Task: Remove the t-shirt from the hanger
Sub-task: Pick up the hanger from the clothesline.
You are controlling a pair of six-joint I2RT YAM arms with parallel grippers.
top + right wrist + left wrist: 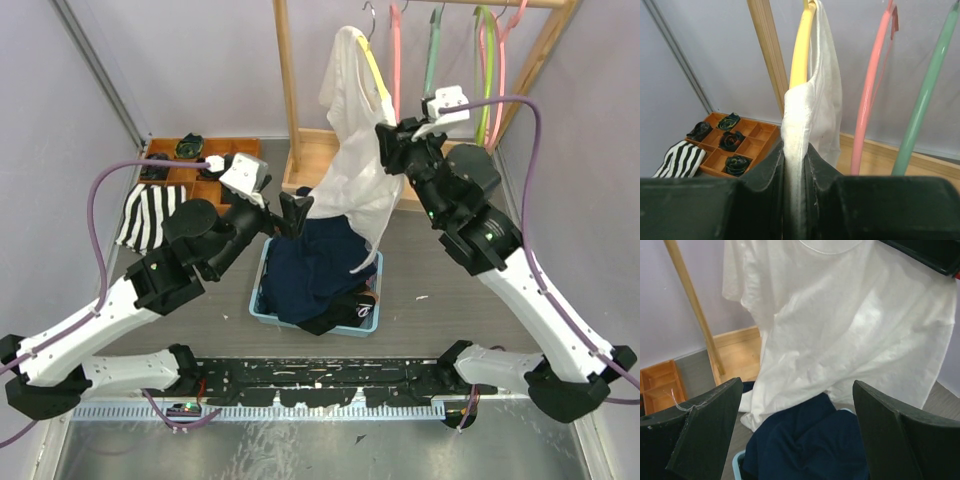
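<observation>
- While the white t-shirt (350, 170) hangs from the yellow hanger (375, 68) on the wooden rack (287, 80), its lower folds trail down and left toward the blue basket (262, 300) on the desk (430, 280).
- The right tool (388, 140) is clamped on the shirt. The right wrist view shows a bunched fold of white cloth pinched flat between the two fingers, just below the yellow arm.
- The left tool (295, 208) stands wide apart and holds nothing. It hovers over the navy clothes (315, 260) heaped in the basket, with the shirt's hem straight ahead of it and slightly above, near but not touching.
- The relation that matters is up at the hanger. Its yellow arm runs steeply up and away from the right tool to the hook on the rail, and the cloth drapes over its top end.
- The shirt's long axis runs from that top end down to the basket.
- The right arm is plainly the nearer one to the hanger — it already has the cloth at the shoulder. In my judgement the cloth has to travel along the yellow arm and off its end, not straight down.
- How much of the collar is looped round the hook cannot be made out.
- Risk, as I judge it: a pull across the arm could swing the hanger or drag it along the rail toward the pink hanger (395, 50) beside it.
</observation>
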